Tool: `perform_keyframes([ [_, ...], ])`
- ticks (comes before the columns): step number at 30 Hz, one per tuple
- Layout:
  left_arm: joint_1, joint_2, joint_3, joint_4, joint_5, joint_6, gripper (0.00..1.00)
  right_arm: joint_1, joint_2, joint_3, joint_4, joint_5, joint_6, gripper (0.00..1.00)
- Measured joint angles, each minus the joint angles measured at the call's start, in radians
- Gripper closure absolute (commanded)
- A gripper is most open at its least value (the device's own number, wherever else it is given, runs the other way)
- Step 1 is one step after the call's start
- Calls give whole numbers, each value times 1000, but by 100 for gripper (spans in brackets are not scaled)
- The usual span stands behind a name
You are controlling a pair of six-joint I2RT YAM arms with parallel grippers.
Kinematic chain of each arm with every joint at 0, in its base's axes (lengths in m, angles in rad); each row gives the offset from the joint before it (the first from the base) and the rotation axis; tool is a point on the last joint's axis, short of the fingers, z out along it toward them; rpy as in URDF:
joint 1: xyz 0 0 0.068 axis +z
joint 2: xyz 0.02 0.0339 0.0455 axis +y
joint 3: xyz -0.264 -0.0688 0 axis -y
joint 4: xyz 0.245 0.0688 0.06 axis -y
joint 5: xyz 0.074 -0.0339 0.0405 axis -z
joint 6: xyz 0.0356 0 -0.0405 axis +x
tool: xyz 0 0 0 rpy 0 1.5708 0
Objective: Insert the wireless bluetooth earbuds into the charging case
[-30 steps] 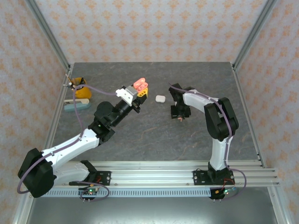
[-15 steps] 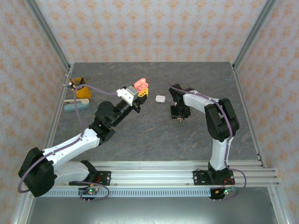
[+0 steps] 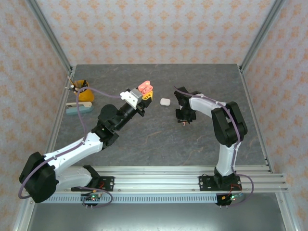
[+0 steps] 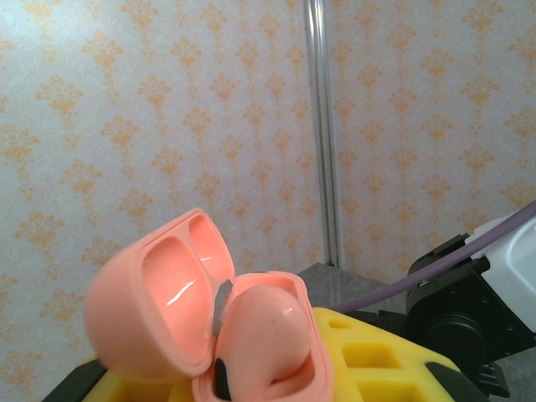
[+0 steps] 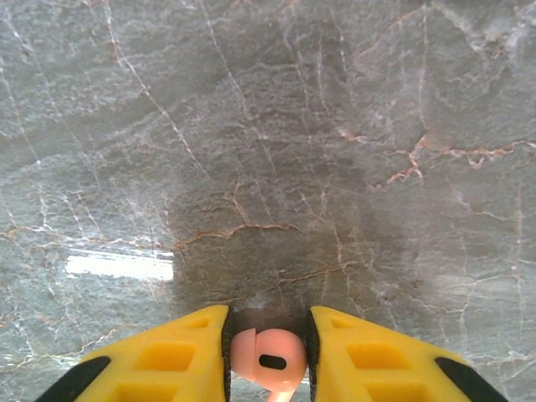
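A coral-pink earbud (image 5: 270, 358) is being enclosed between the yellow jaws of the right gripper (image 5: 268, 325), seen against the grey marbled table (image 3: 159, 139). Against the overhead view of a second ago, the right wrist is being seen only slightly shifted. Its jaws are now being closed in on both sides of the bud, so the pick-up is being judged as not yet secured. Whether the bud is already being lifted clear of the table cannot be told.

The open pink charging case (image 4: 209, 327) is being held aloft, clamped in the jaws of the left gripper (image 3: 146, 95). It is unmoved, with its lid tipped back, well apart from the right gripper. The carry across to it is being judged the step ahead.

The bud between the jaws is being shown plainly by the right wrist camera, while overhead it is being reduced to a pink speck. The case's hollow lid is being revealed by the left wrist camera. A white case (image 3: 165, 101) is being left lying on the table.
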Motion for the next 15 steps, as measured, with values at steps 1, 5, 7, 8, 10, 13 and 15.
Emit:
perform_keyframes([
  [1, 0, 0, 0, 0, 0, 0, 100, 0, -2, -2, 1, 0, 0, 76],
  [5, 0, 0, 1, 0, 0, 0, 100, 0, -16, -14, 1, 5, 4, 77],
  [7, 0, 0, 1, 0, 0, 0, 100, 0, -26, -24, -2, 12, 4, 77],
  [8, 0, 1, 1, 0, 0, 0, 100, 0, -33, -30, -8, 15, 7, 77],
  [10, 0, 3, 1, 0, 0, 0, 100, 0, -48, -40, -13, 20, 8, 77],
  [13, 0, 4, 2, -3, 0, 0, 100, 0, -80, -47, -19, 21, 15, 77],
  [15, 0, 4, 3, -3, 0, 0, 100, 0, -111, -47, -19, 21, 19, 77],
])
